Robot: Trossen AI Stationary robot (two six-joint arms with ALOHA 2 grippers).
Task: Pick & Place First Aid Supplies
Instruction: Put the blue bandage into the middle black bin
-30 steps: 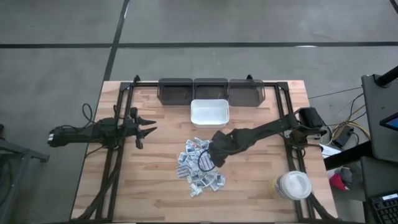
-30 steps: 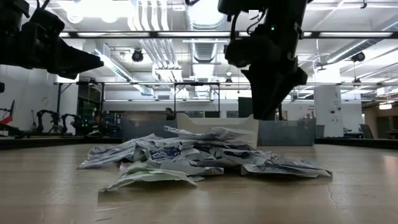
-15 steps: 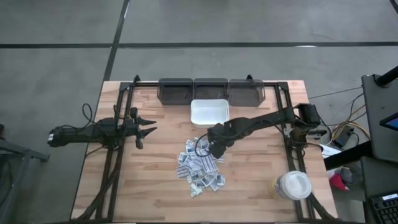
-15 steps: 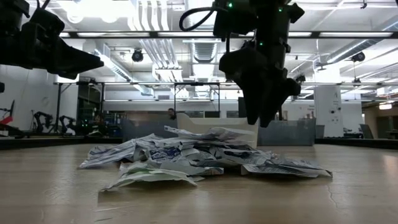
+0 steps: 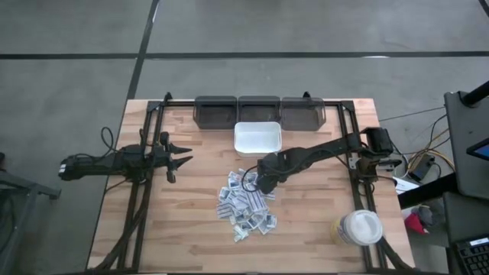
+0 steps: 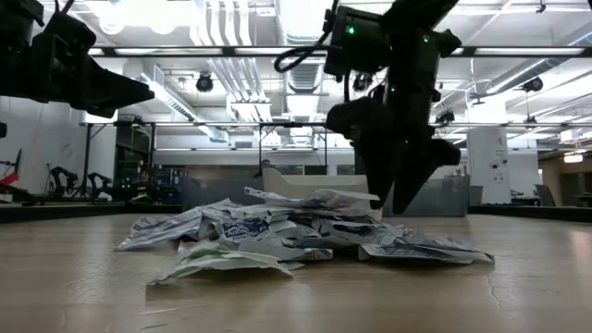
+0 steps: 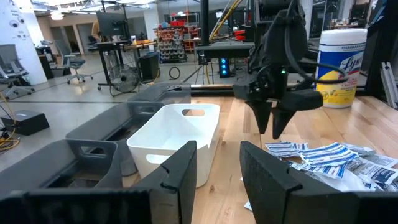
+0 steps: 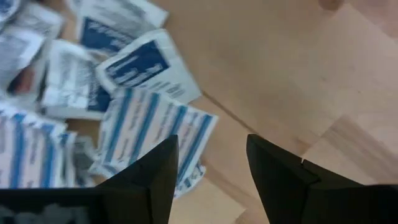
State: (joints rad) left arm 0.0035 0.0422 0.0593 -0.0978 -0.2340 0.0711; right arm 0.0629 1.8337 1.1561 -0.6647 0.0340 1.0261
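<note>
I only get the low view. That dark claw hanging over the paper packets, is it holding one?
Observer: No. Its wrist view shows the right gripper open and empty above a blue-striped sachet.
Operator: Anything inside the white box behind the pile?
Observer: From above, the white bin looks empty.
Operator: Where's the other arm?
Observer: The left gripper hovers at the left side of the table, well apart from the pile.
</note>
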